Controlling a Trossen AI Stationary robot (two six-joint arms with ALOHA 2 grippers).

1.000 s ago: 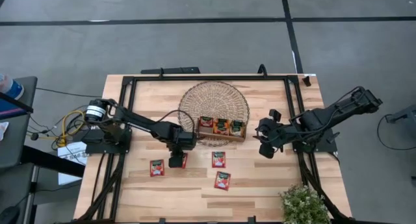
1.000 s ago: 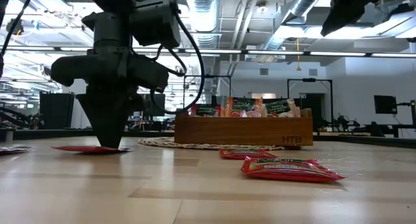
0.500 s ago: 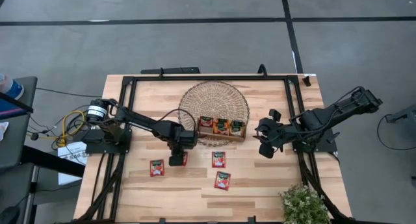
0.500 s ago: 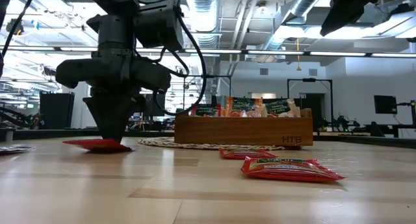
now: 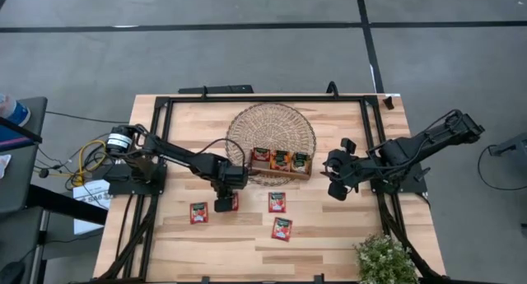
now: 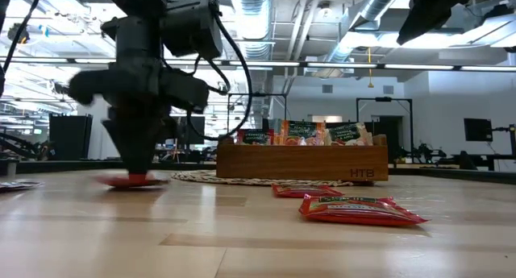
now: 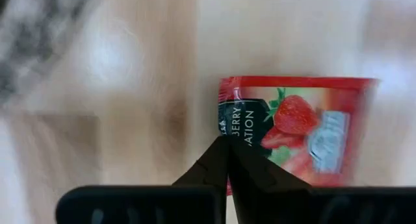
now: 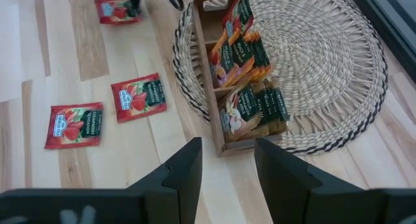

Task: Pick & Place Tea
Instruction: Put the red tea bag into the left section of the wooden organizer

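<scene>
Red tea sachets lie flat on the wooden table: one [image 5: 198, 212] at the left, one [image 5: 277, 202] in the middle, one [image 5: 282, 229] nearer the front. A further sachet [image 7: 292, 130] is under my left gripper [image 5: 224, 204], which points down and is shut on it. More sachets stand upright in the brown wooden tray [image 5: 281, 170], which rests on a round woven mat [image 5: 272, 123]. My right gripper [image 8: 227, 165] hangs open above the table to the right of the tray, touching nothing. My left gripper pinches the sachet's dark green band edge [image 7: 224, 128] between its two fingertips, which meet on it. The fingers come from above, pointing steeply down. In the low view the sachet [image 6: 133, 180] hangs just at the tabletop; whether it is clear of the wood I cannot tell.
A black metal frame [image 5: 165, 111] runs round the table's edges. A small green plant [image 5: 384, 259] stands at the near right corner. Bare wood lies along the near edge and at the far left.
My left gripper has taken hold of the sachet beneath it and edged up. The sachet lay flat, then tipped with one end raised, and now shows shorter and blurred under the fingers. My right arm has kept still.
</scene>
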